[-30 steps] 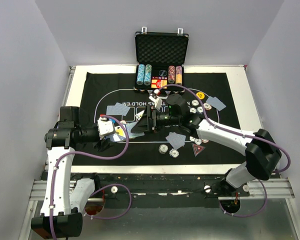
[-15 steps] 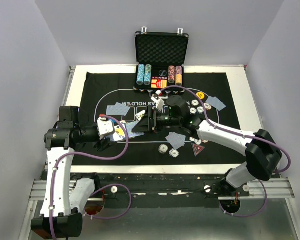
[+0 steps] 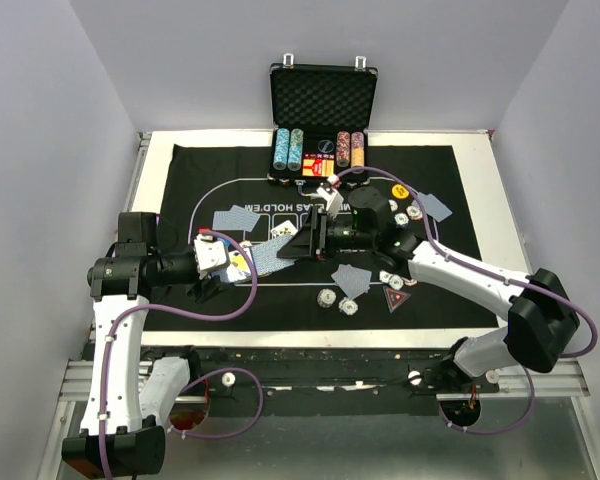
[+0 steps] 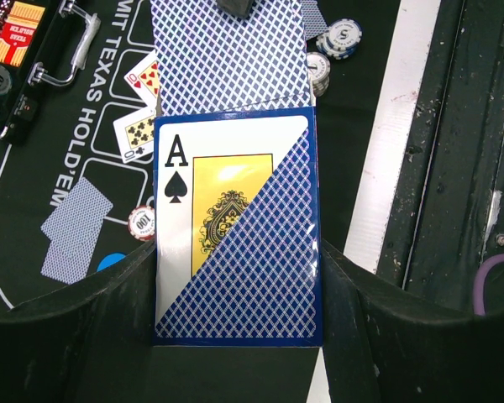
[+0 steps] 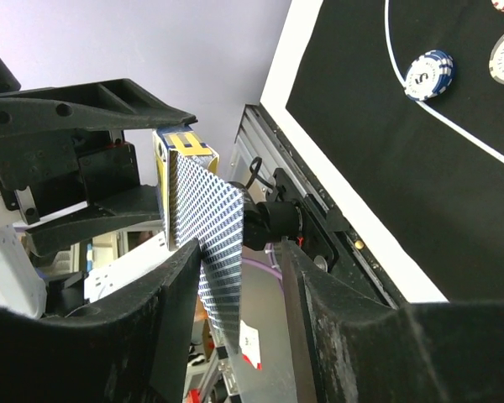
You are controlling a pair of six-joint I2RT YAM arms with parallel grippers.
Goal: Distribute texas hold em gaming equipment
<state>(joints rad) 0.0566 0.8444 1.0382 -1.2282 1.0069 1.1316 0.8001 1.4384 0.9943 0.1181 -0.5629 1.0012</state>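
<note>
My left gripper [image 3: 228, 265] [image 4: 235, 281] is shut on a blue pack of playing cards [image 4: 235, 252] with an ace of spades printed on it, held above the mat's left part. Overlapping blue-backed cards stick out of the pack's far end. My right gripper [image 3: 300, 243] [image 5: 242, 252] faces the pack with these cards between its jaws. The cards lean on the left finger, a gap shows to the right finger, and the jaws are open. Poker chips [image 3: 336, 301], a red triangular marker [image 3: 395, 298] and a yellow button [image 3: 401, 191] lie on the mat.
The open black case [image 3: 323, 100] with chip rows [image 3: 288, 150] stands at the back centre. Face-down cards [image 3: 235, 217] [image 3: 352, 278] [image 3: 435, 206] lie on the black mat [image 3: 230, 165]. Face-up tens [image 4: 139, 101], a blue button [image 4: 109, 262] and more chips [image 4: 340, 38] lie below the pack.
The right gripper's jaws have narrowed around the cards and the gripper has moved right, away from the pack. More of the blue-backed cards now shows out of the pack. The left arm has stayed still.
</note>
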